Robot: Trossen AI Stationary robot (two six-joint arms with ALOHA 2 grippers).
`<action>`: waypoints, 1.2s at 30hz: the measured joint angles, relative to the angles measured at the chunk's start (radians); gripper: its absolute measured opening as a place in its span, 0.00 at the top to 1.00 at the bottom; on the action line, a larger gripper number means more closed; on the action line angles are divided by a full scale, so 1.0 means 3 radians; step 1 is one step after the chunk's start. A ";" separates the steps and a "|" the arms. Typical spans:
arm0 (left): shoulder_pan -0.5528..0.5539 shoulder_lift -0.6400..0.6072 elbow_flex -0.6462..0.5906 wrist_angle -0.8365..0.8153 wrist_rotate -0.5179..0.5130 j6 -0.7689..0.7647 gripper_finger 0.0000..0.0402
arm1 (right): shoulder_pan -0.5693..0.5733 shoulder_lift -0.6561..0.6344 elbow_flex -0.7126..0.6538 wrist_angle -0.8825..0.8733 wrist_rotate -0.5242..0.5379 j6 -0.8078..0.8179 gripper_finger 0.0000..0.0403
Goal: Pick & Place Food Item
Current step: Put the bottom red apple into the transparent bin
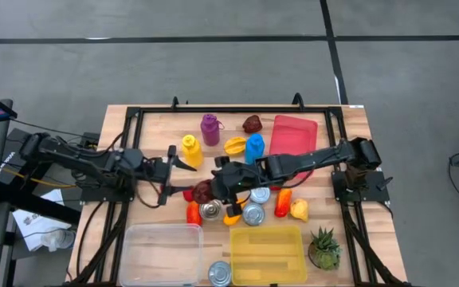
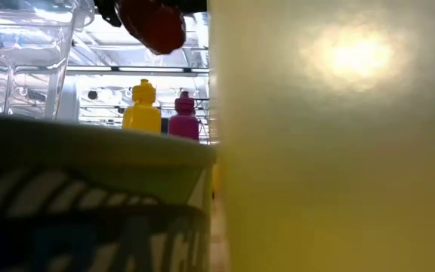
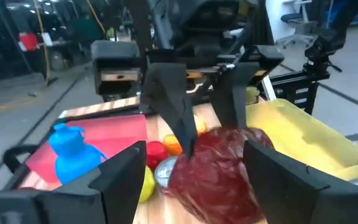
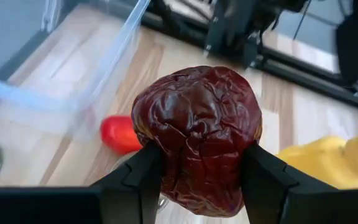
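Held dried fruit, crowded table: drop or knock risk

Biggest risk: collision between the two arms. The left gripper (image 1: 170, 169) sits open and empty just beside the right gripper (image 1: 213, 185) at table centre; the left wrist view shows the fruit right between the left gripper's own open fingers, so any move by either arm could bump the other.

Next: clutter. The cans (image 1: 211, 210), orange peppers (image 1: 194, 213) and bottles crowd the spot under the carry, so a low sweep toward the clear bin (image 1: 160, 253) or yellow bin (image 1: 267, 253) could knock them.

Smaller: slip. The fruit is wrinkled and looks soft, pinched only at its sides; a jerk could squeeze it out.

Pose: right arm stretches from the table's right edge across to centre, its gripper partly closed on the dark red dried fruit (image 4: 196, 138), fingers (image 4: 140, 177) pressing both flanks. The fruit hangs above the table (image 1: 158, 127), clear of the wood, near the clear bin's far rim. Left arm reaches in from the left edge, gripper level, holding nothing.
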 joint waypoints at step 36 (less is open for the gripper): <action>-0.0233 -0.1455 -0.0996 0.0471 -0.0228 -0.0034 0.35 | -0.0326 0.0538 0.0013 0.2575 -0.0358 0.0183 0.61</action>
